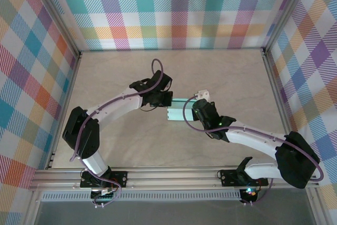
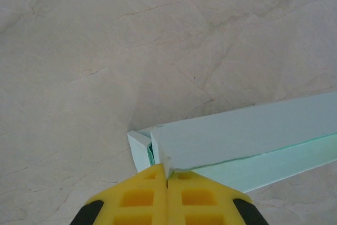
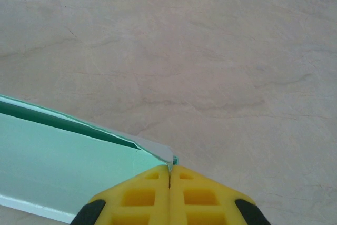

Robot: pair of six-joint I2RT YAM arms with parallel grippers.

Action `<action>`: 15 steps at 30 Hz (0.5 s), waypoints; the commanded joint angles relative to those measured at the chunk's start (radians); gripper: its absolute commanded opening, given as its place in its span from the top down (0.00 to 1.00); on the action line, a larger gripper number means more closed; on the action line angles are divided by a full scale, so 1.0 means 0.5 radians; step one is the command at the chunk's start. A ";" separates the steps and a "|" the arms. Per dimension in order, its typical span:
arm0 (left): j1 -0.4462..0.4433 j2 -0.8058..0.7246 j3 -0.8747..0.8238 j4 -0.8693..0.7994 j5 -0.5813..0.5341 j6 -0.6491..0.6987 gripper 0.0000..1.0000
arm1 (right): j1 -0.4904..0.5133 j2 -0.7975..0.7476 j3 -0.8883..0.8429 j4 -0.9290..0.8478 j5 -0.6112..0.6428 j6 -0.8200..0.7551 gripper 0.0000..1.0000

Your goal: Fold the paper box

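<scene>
Paper box pinched at both ends, near the centre of the table

Left gripper and right gripper are each closed tight on an end corner. Uneven pulling could tear the thin card or slip off what looks like a loose flap.

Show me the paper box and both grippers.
paper box (image 2: 247,130): left wrist view, on its upper panel.
left gripper (image 2: 168,171): left wrist view, between its yellow fingertips at the box's corner.
right gripper (image 3: 169,171): right wrist view, between its fingertips.
</scene>
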 commanded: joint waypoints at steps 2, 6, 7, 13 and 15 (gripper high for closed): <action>-0.068 -0.045 -0.125 0.019 -0.041 0.021 1.00 | 0.038 0.038 0.000 -0.008 -0.100 0.041 1.00; -0.143 -0.108 -0.281 0.198 -0.185 0.027 1.00 | 0.039 0.025 -0.046 0.044 -0.105 0.074 1.00; -0.160 -0.125 -0.329 0.245 -0.216 0.022 1.00 | 0.039 0.027 -0.064 0.062 -0.105 0.082 1.00; -0.232 -0.180 -0.541 0.451 -0.356 0.009 1.00 | 0.039 0.003 -0.180 0.260 -0.132 0.091 1.00; -0.247 -0.182 -0.578 0.501 -0.371 0.000 1.00 | 0.037 -0.030 -0.211 0.310 -0.180 0.088 0.99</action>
